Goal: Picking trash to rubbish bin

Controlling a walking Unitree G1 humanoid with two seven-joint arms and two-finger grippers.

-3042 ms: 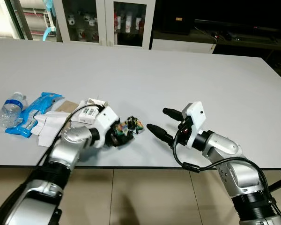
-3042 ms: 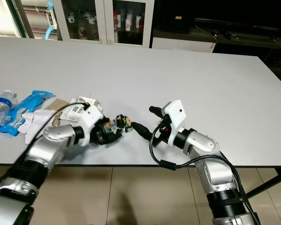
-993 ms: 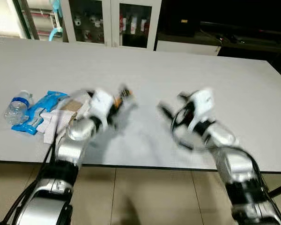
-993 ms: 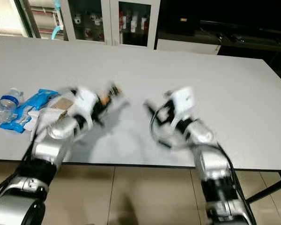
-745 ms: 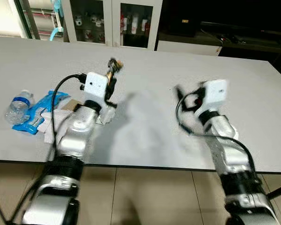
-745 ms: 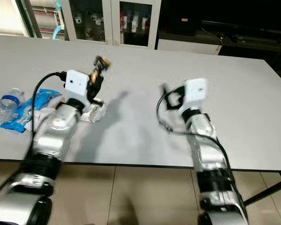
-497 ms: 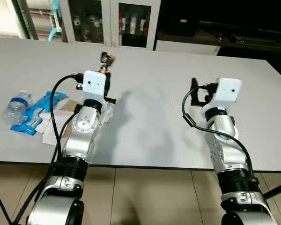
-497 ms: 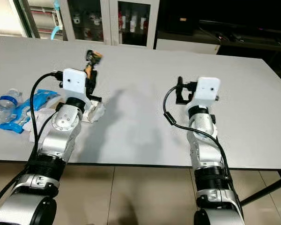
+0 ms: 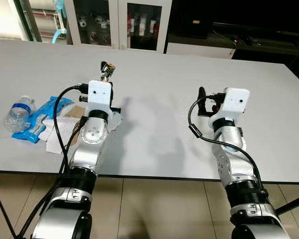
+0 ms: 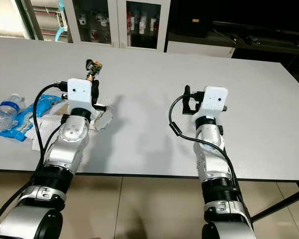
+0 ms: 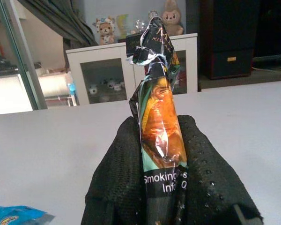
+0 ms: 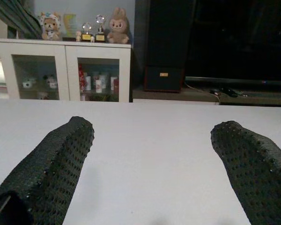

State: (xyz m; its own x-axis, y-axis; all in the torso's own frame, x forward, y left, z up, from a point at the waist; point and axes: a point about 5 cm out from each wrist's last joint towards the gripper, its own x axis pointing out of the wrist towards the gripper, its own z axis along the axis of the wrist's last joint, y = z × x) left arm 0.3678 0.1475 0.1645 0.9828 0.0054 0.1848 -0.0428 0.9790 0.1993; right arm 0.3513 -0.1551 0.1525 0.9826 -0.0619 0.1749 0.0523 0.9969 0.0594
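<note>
Crumpled wrapper (image 11: 158, 126) is pinched upright between the two black fingers (image 11: 119, 178) of the left gripper (image 9: 107, 69), raised above the white surface (image 9: 154, 94); it's a green and orange foil thing with "Smoking" printed on it, top end twisted; the rest of the trash sits on the surface to the left of that raised arm: a squashed clear bottle (image 9: 16, 113) with a blue label furthest out, a blue packet (image 9: 40, 119) beside it, then white paper (image 9: 55, 130) and a bit of brown cardboard (image 9: 77, 111) nearest the arm; right gripper (image 12: 152, 164) is held up over the surface well to the right of the wrapper, fingers spread wide with nothing between them; glass-door cabinet (image 9: 117, 22) stands behind the surface's far edge.
</note>
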